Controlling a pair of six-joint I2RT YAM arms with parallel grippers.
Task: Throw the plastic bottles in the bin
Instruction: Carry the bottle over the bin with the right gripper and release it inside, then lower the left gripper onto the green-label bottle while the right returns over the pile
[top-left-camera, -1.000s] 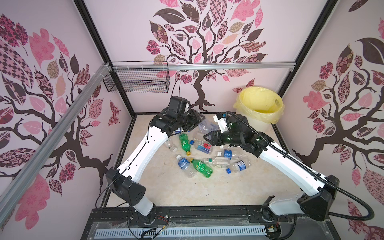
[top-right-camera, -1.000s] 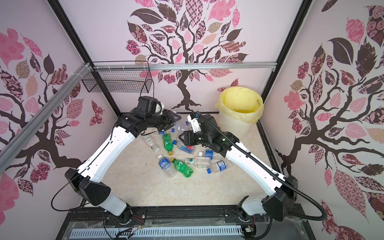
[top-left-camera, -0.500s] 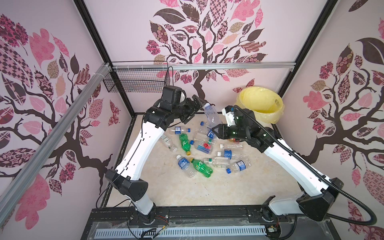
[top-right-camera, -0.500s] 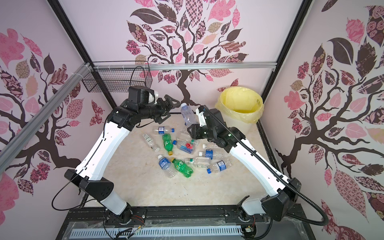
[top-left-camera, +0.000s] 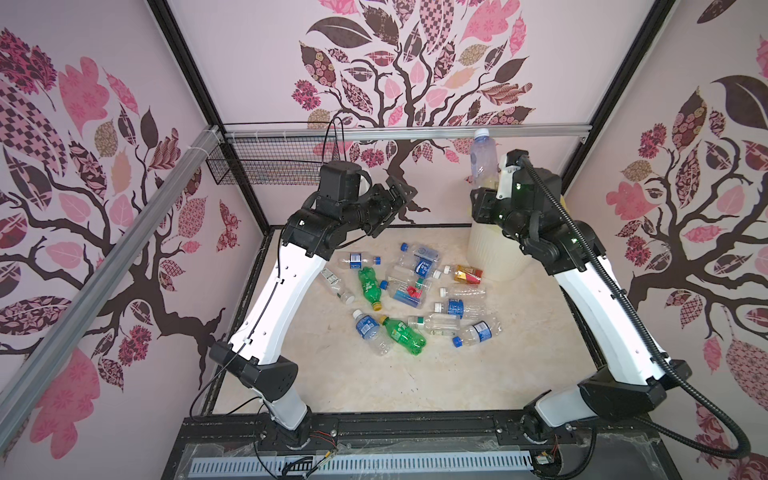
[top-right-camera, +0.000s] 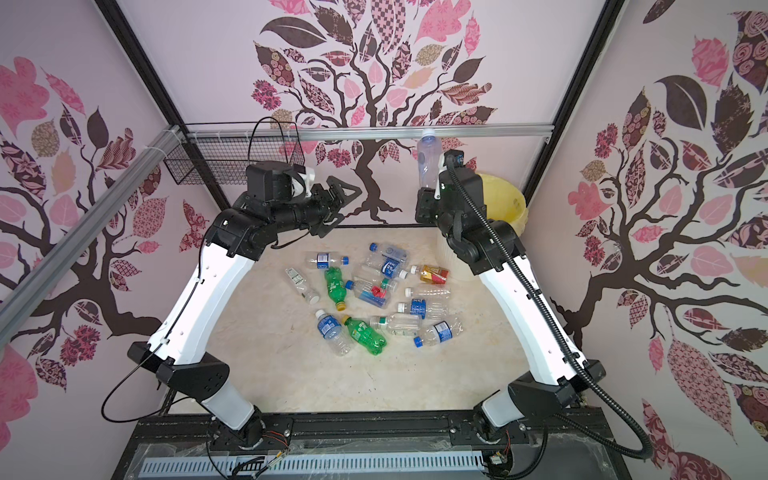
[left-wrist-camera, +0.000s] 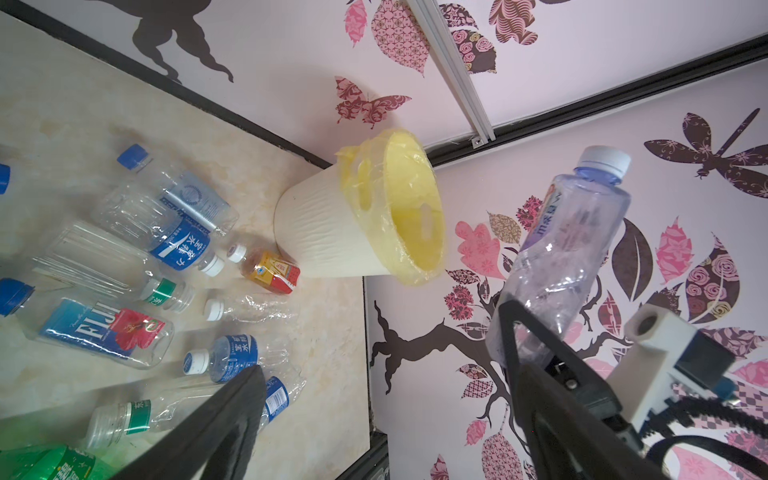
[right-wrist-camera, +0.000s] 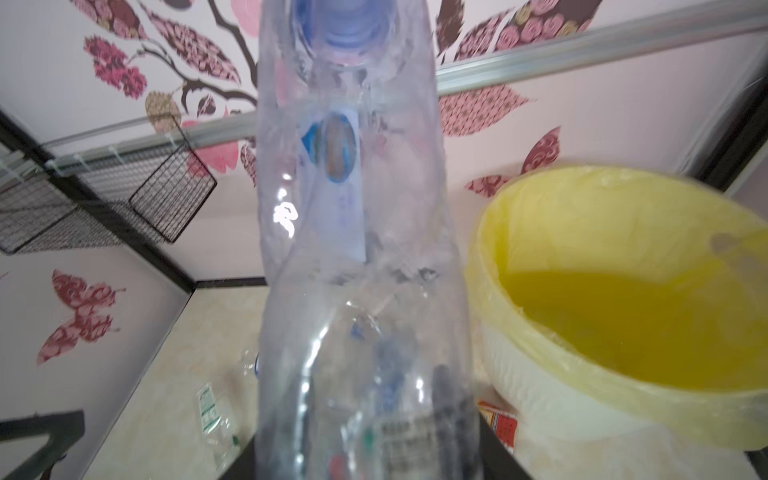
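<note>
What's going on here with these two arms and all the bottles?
The right gripper holds a clear bottle upright, raised next to the yellow-lined bin, not yet dropped in. The left gripper hangs open and empty above the table. Over a dozen bottles lie scattered on the table.

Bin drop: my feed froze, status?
Right gripper shut on clear water bottle, upright, short of bin. Left gripper open, empty. No blocker seen.

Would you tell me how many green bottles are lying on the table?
2. The far green bottle lies left of the FIJI bottle; the near green bottle lies at the pile's front, beside a blue-labelled bottle. None seems hidden.
</note>
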